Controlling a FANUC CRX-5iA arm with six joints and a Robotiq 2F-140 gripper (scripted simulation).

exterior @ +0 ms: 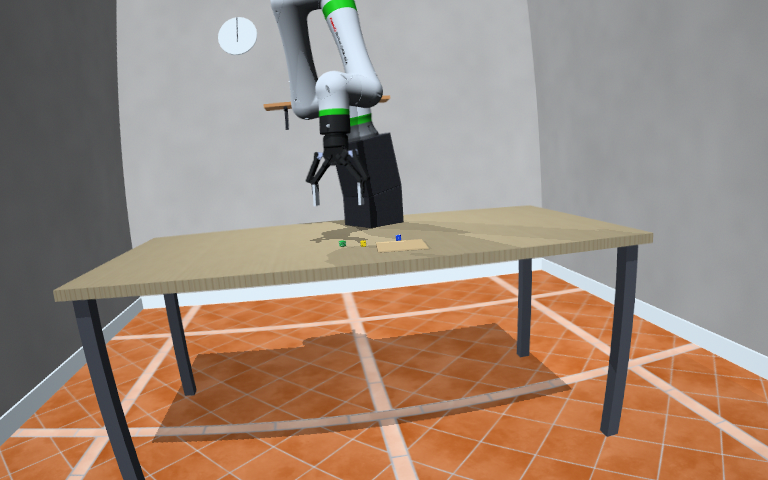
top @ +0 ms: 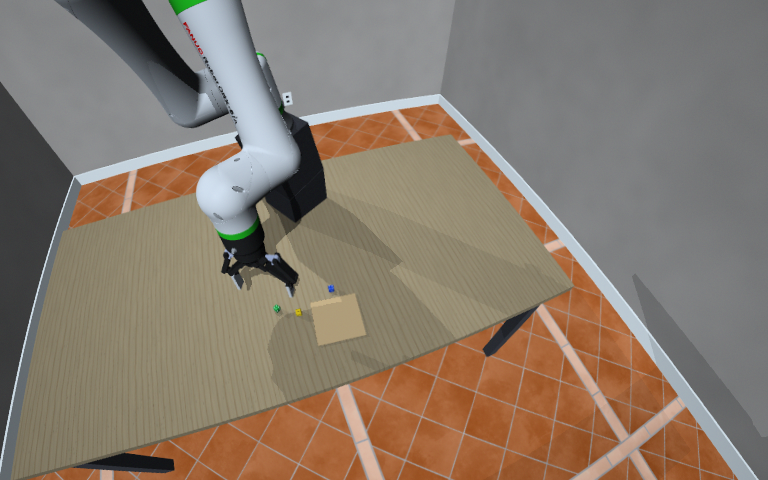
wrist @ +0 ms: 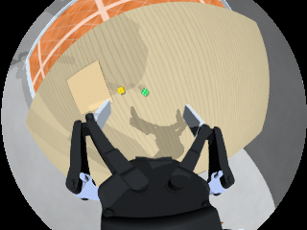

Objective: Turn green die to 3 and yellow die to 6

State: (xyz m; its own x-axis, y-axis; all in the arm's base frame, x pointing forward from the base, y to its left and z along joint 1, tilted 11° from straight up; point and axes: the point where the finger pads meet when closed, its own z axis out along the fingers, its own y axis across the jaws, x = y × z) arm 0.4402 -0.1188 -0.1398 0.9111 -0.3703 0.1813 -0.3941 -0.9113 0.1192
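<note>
Fingers spread fully apart and grasping nothing, suspended well above the desk on the white arm, which descends from a black pedestal at the rear of the desk. Green die and yellow die lie on the bare desk surface, near each other but apart, both off the tan mat; the yellow die is the nearer of the two to the mat's edge. Blue die rests on the desk just beside the mat's far edge; whether it touches the mat cannot be told. The mat lies flat with nothing on it. In the wrist view the two fingertip pads frame the desk below, with the yellow die and green die visible between and beyond them, beside the mat. The pips on all three dice are too small to read in any view
</note>
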